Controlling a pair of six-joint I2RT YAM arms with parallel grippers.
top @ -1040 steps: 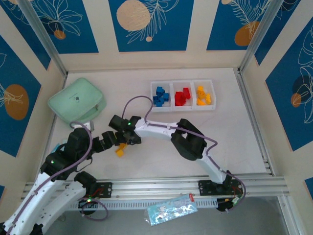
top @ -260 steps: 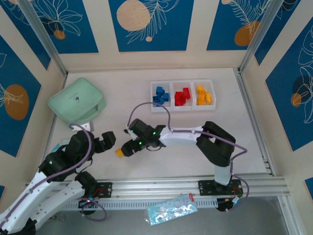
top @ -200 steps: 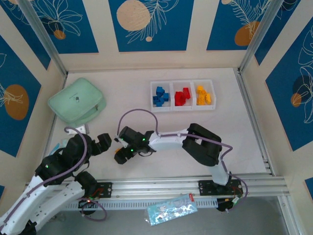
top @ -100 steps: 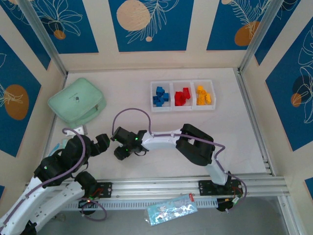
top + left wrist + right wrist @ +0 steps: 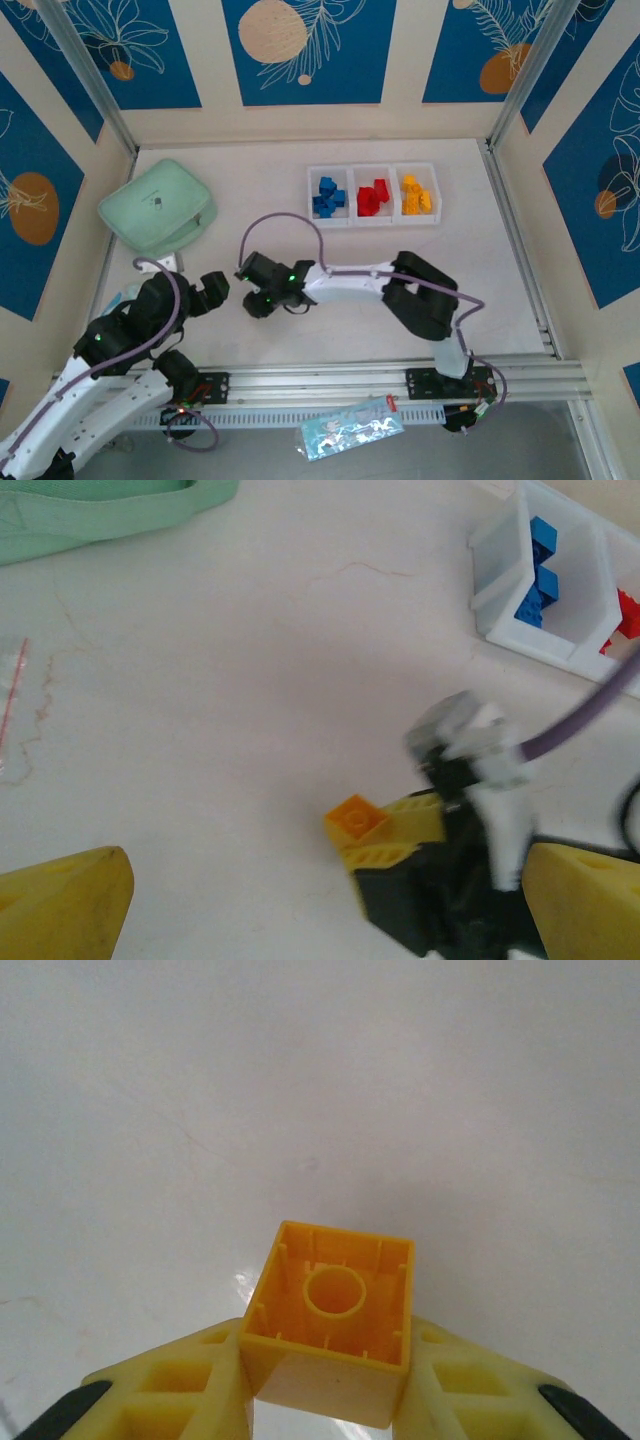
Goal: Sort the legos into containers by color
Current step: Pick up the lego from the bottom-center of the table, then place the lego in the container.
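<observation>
A yellow-orange lego [image 5: 330, 1320] is pinched between my right gripper's yellow fingers [image 5: 170, 1385], its hollow underside facing the camera, just above the table. In the left wrist view the same lego [image 5: 357, 820] pokes out of the right gripper [image 5: 400, 845]. My right gripper [image 5: 258, 300] is at the table's near left. My left gripper [image 5: 215, 288] is open just left of it, its fingertips [image 5: 60, 900] wide apart and empty. The white tray [image 5: 372, 166] at the back holds blue legos [image 5: 328, 196], red legos [image 5: 373, 197] and yellow legos [image 5: 416, 196] in separate containers.
A mint green zip case [image 5: 157, 208] lies at the back left. A clear plastic bag [image 5: 352, 425] rests below the aluminium rail [image 5: 380, 375] at the near edge. The tray's blue end [image 5: 500, 600] is at the upper right of the left wrist view.
My right gripper has closed on the yellow-orange lego and risen slightly with it. The left gripper has barely moved.
</observation>
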